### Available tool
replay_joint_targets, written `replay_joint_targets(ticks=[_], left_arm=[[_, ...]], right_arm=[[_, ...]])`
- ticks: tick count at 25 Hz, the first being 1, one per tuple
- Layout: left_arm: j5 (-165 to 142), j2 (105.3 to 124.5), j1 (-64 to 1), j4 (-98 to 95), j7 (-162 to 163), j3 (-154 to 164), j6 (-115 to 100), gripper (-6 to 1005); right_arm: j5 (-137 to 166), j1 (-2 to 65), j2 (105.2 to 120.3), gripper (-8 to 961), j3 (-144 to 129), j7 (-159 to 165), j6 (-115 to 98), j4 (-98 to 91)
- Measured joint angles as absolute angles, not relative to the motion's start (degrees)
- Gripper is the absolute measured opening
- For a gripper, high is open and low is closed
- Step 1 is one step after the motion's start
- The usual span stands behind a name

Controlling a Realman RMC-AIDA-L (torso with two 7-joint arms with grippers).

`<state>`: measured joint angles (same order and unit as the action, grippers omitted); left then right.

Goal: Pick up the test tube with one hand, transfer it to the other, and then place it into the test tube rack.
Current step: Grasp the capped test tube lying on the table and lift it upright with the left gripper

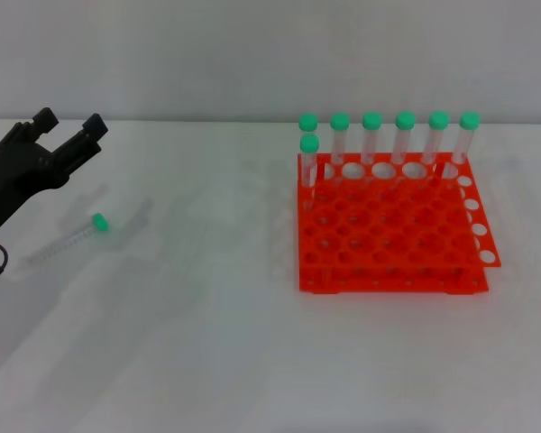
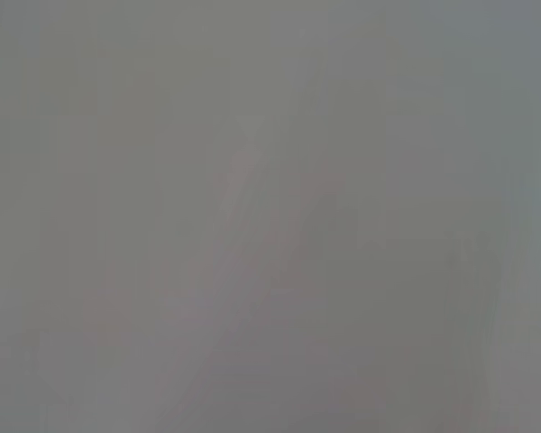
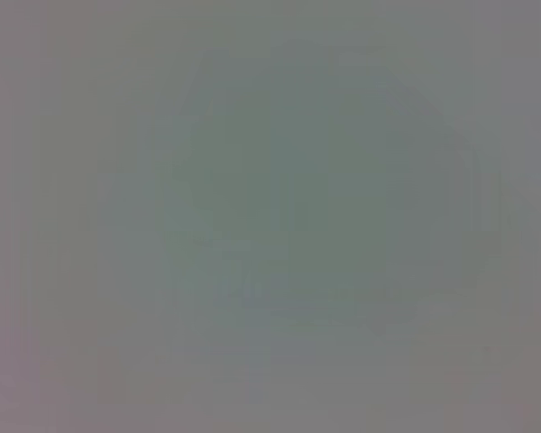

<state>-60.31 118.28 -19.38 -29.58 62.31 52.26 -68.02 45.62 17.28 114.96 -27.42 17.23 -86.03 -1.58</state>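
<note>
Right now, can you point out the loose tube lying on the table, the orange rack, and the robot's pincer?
test tube (image 1: 72,236): head view, on its clear body.
test tube rack (image 1: 388,221): head view, on its top grid.
left pincer (image 1: 68,131): head view, between its fingertips.

Bare table (image 1: 207,343) surrounds the test tube (image 1: 68,237); rack (image 1: 392,225) well apart

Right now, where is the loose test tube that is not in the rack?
In the head view, the test tube lies flat on the white table at the robot's left, just below the left gripper and well apart from the orange-red rack.
</note>
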Motion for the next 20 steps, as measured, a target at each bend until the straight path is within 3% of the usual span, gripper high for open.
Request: replay_joint_targets(ticks=[13,20], left_arm=[[-64.05,117.82,-19.43,-31.03,65.77,52.19,-68.02,889],[-83.92,114.70,-17.45,-47.47,89.38,51.80,-66.07,889]], right_arm=[[45.60,16.58,114.96,855,-27.42,17.26,-86.64,-1.21],[45.47,16.52,114.96,855,-27.32,17.22,-86.59,-1.53]])
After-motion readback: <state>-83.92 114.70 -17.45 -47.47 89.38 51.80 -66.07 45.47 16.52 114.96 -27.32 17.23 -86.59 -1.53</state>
